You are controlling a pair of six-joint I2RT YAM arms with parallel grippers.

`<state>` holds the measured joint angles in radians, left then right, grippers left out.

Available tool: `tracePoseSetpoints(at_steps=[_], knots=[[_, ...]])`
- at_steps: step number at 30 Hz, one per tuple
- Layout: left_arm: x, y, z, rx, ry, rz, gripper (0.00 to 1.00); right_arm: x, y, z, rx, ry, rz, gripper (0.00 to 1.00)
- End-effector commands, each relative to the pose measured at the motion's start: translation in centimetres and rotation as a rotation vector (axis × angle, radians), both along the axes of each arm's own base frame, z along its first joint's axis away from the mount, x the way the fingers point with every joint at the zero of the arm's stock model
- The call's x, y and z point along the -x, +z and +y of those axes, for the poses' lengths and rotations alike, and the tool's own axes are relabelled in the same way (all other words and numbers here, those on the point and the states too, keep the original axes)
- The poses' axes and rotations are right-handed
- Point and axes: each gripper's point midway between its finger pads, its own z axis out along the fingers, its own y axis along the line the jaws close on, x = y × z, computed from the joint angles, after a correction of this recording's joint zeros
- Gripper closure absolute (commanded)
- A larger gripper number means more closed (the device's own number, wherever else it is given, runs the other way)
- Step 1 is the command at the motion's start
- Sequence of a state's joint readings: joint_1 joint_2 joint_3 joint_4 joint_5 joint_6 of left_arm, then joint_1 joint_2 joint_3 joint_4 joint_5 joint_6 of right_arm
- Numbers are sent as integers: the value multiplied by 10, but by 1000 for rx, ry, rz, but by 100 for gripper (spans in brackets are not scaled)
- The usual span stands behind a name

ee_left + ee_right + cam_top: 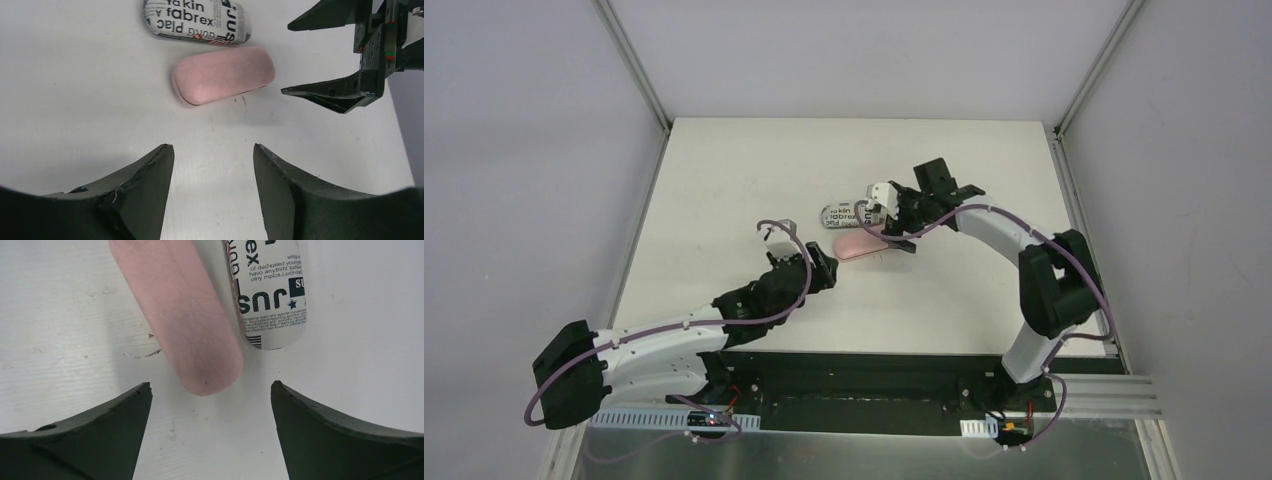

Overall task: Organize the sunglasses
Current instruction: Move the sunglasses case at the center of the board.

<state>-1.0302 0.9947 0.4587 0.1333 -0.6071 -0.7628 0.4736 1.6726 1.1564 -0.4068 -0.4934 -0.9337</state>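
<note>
Two shut cases, the pink case [223, 75] and the lettered case [197, 20] at its 12 o'clock, show no sunglasses; the left gripper [212, 150] at 8 o'clock and the right gripper [287, 57] at 3 gape empty, so bring both in to take hold of the pink case.

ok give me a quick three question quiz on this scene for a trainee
1. True or false: the pink case lies shut on the table.
2. Fill in: the lettered case lies ___ the pink case.
3. The right gripper holds: A the pink case, B the lettered case, C nothing.
Key: 1 true; 2 beside; 3 C.
</note>
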Motion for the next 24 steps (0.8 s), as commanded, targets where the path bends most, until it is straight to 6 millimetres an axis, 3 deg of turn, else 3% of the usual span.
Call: tracePoseSetpoints(at_steps=[1, 7, 12, 17, 21, 24], knots=[[1, -6, 20, -145, -9, 49, 39, -19, -4, 3, 78, 134, -42, 7], [10, -16, 9, -149, -88, 106, 40, -37, -29, 10, 119, 167, -26, 6], [8, -8, -6, -197, -168, 85, 40, -28, -56, 14, 161, 236, 81, 8], [-1, 12, -11, -236, -182, 41, 40, -8, -65, 14, 175, 234, 147, 28], [-3, 24, -14, -239, -190, 21, 40, 7, -58, 10, 219, 121, 163, 56], [-3, 28, -13, -242, -193, 14, 40, 38, -54, 9, 213, 98, 222, 58]])
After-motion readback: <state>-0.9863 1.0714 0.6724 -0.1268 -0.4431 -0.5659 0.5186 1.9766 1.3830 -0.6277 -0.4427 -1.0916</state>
